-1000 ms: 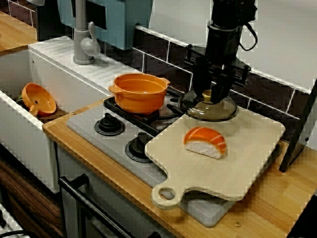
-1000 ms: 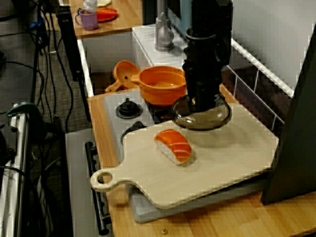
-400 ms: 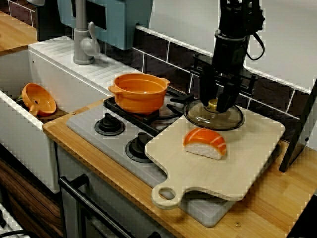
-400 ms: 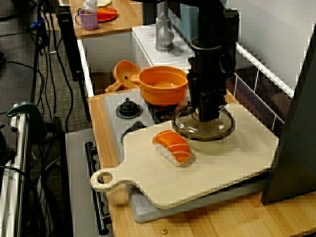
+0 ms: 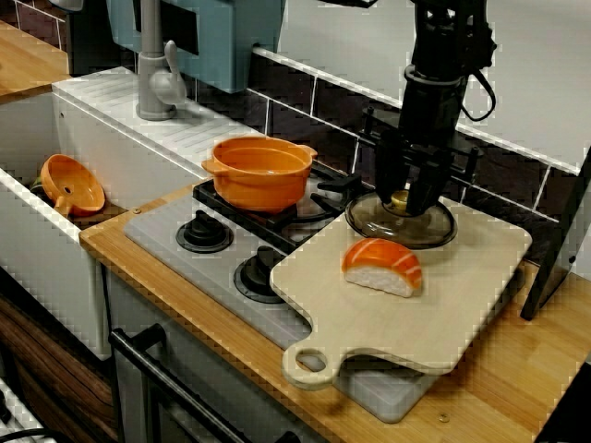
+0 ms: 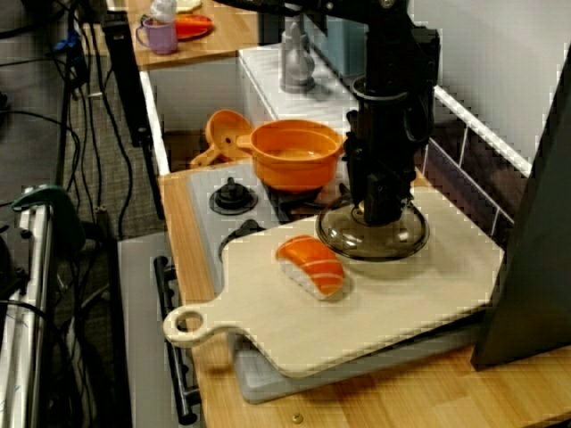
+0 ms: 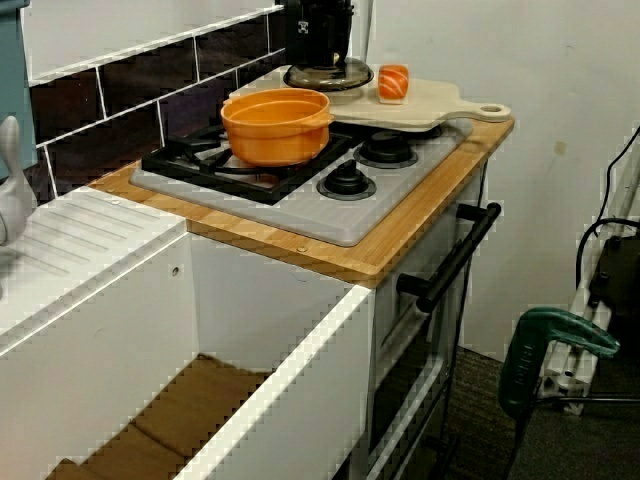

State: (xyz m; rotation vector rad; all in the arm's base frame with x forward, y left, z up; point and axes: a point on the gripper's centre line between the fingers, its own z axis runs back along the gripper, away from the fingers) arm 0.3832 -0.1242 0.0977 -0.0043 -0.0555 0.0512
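The gripper point(image 5: 412, 199) is black. The lid point(image 5: 434, 230) is smoky brown, the pot point(image 5: 261, 173) orange, the sushi piece point(image 5: 381, 266) orange over white, the cutting board point(image 5: 462, 288) pale wood and the hob point(image 5: 164, 233) grey.

White sink point(image 7: 300, 380) in the foreground. Behind it the wooden tabletop point(image 7: 395, 245) carries a grey stove point(image 7: 300, 210) with an orange pot point(image 7: 277, 125) on its grate. At the far end a board point(image 7: 440, 108) bears a sushi piece point(image 7: 393, 83) and a glass lid point(image 7: 325, 76), with the black tool point(image 7: 320, 58) down on the lid's top.

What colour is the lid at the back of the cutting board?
The lid is smoky grey-brown, see-through, with a yellow knob; clearest in the front view.
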